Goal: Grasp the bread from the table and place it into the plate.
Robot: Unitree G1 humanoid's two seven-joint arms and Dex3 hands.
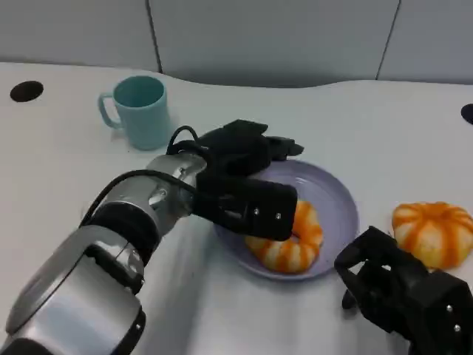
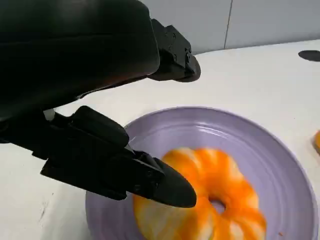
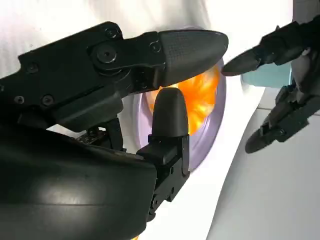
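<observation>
Your left robot hand (image 1: 247, 181) is hanging over the plate (image 1: 340, 200); a mug (image 1: 139, 111) and second bread (image 1: 434, 233) are flanking it.

Even, bright overhead light, no hard highlights in the head view. Soft diffuse shadows on the white table (image 1: 384, 126): one under the left hand (image 1: 247, 185), a faint one near the mug (image 1: 140, 111). Head view reasonably sharp, slight softness overall. Left wrist view: plate (image 2: 280, 165) and bread (image 2: 215, 195) blurred, bread's near edge smeared; hand shell close to the lens, dark, little detail. Right wrist view: right hand (image 3: 165, 90) sharp, fine texture on a fingertip; table behind blown out to white; bread glows saturated orange; background soft.
</observation>
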